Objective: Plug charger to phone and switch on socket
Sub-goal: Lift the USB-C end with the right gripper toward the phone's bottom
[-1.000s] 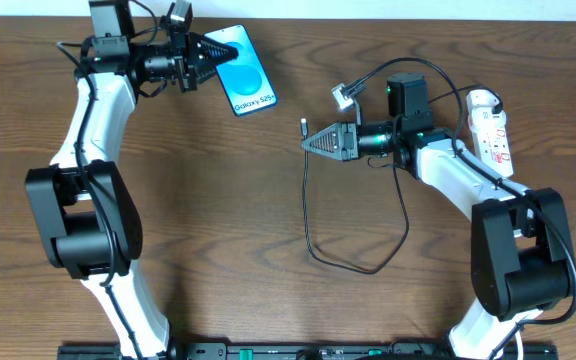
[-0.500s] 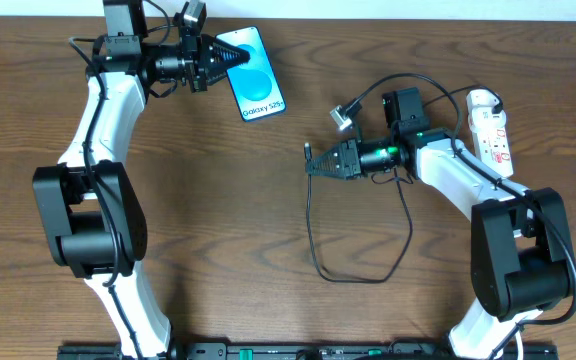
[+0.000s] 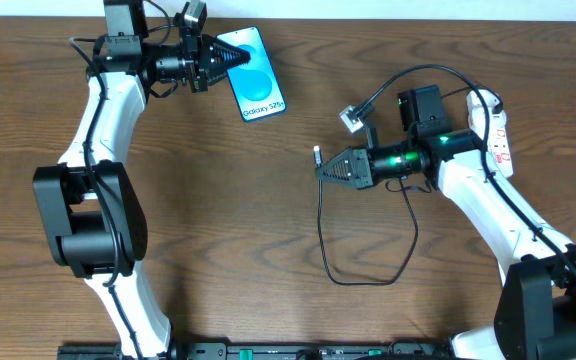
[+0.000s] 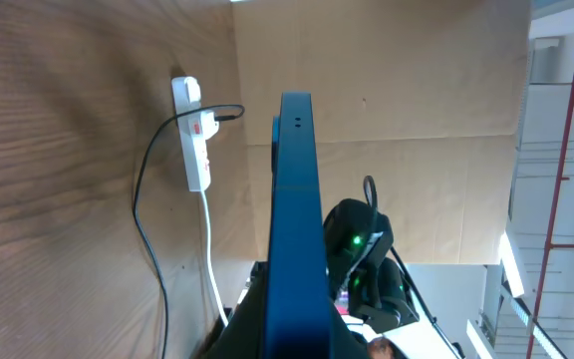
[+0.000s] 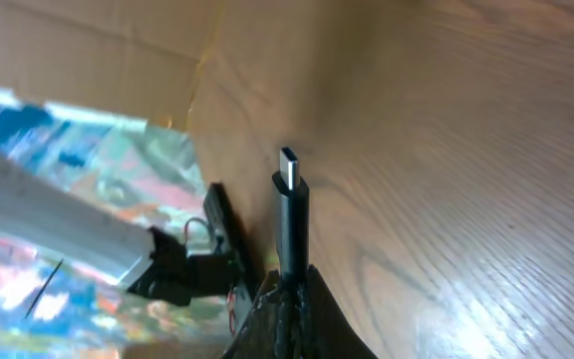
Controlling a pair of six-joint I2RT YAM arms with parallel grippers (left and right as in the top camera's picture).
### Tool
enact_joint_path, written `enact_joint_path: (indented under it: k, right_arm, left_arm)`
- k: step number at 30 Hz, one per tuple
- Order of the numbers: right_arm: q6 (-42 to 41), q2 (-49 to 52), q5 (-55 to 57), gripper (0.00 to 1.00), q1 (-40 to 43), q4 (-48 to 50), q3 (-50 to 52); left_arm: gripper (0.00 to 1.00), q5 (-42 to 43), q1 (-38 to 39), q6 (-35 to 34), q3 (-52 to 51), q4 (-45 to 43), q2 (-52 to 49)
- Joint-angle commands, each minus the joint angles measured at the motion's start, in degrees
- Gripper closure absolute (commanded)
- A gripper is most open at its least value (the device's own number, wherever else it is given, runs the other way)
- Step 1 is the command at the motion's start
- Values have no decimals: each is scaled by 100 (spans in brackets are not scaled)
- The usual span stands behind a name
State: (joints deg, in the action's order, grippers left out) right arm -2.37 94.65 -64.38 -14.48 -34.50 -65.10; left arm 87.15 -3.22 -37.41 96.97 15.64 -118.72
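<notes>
White socket, long with a rounded end and red marks, lying flat. The black charger cable meets it, then sags in a wide loop to the socket's left. The cable's small black plug, with a bare silver tip, is pinched in the right gripper, left of the socket. Far left of the socket, well apart, is the phone. Its bright blue screen faces up and reads "Galaxy", and the left gripper grips one end.

Grained wooden table, glossy phone
</notes>
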Motion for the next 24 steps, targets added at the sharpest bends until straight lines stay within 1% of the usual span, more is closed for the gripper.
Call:
enact_joint_path:
  k: [1, 8, 16, 24]
  right_arm:
    - [778, 59, -708, 99, -33, -15, -37]
    - [761, 94, -1058, 99, -348, 511, -37]
    - [-260, 118, -1097, 99, -560, 1609, -37]
    - [-476, 328, -1058, 99, -457, 1720, -35]
  left_arm:
    - [93, 297, -17, 101, -11, -9, 111]
    - [93, 297, -13, 98, -11, -7, 111]
    - [93, 299, 247, 98, -11, -9, 111]
    - [93, 299, 400, 98, -11, -7, 111]
